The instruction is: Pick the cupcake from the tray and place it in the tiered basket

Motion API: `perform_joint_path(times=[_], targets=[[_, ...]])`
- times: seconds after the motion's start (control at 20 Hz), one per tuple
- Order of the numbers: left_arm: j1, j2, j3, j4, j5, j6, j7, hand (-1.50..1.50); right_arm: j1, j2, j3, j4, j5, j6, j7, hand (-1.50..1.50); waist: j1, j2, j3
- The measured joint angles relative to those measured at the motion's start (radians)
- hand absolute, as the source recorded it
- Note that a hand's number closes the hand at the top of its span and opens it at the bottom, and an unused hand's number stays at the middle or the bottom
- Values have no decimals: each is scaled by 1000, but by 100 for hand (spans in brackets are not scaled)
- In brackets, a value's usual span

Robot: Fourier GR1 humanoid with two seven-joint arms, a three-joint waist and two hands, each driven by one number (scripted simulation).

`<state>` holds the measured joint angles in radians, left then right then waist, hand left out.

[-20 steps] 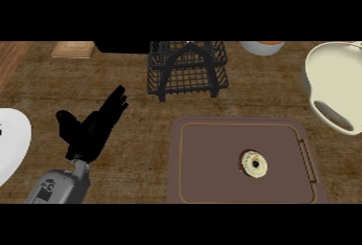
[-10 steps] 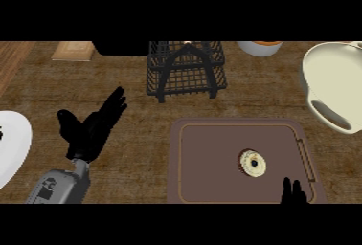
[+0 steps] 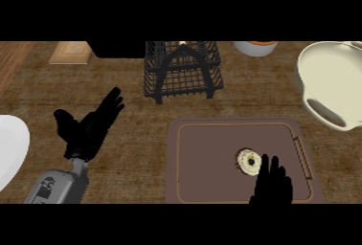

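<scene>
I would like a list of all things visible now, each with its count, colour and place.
tray: one, brown, lower centre-right of the counter
cupcake: one, cream with dark centre, on the tray's right part
tiered basket: one, black wire, top centre
pot: one, cream, right edge
plate: one, white, left edge
wooden block: one, light brown, top left
bowl: one, white, top right
left hand: black, open, left of tray
right hand: black, open, beside cupcake
</scene>
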<state>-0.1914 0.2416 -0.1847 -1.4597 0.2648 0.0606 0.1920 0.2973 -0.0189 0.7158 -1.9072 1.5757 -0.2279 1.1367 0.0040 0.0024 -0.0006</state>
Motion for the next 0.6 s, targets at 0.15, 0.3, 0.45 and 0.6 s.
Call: perform_joint_path(times=[0.15,0.3,0.45,0.6], targets=[[11,-15,-4,-1,-11,5,-2,0,-33,5,-9,39,-1,-5,12,-150,-2,-1,0],[23,-24,-2,11,-23,2,-19,0,-51,8,-25,75,-4,-21,8,-150,-4,-2,1],[34,-30,-4,-7,-32,-1,-15,0,-62,10,-34,90,-10,-34,6,-150,-4,-2,1],[25,-28,8,-5,-34,-8,-1,0,-42,12,-68,97,-25,-64,-28,-150,-6,-3,1]])
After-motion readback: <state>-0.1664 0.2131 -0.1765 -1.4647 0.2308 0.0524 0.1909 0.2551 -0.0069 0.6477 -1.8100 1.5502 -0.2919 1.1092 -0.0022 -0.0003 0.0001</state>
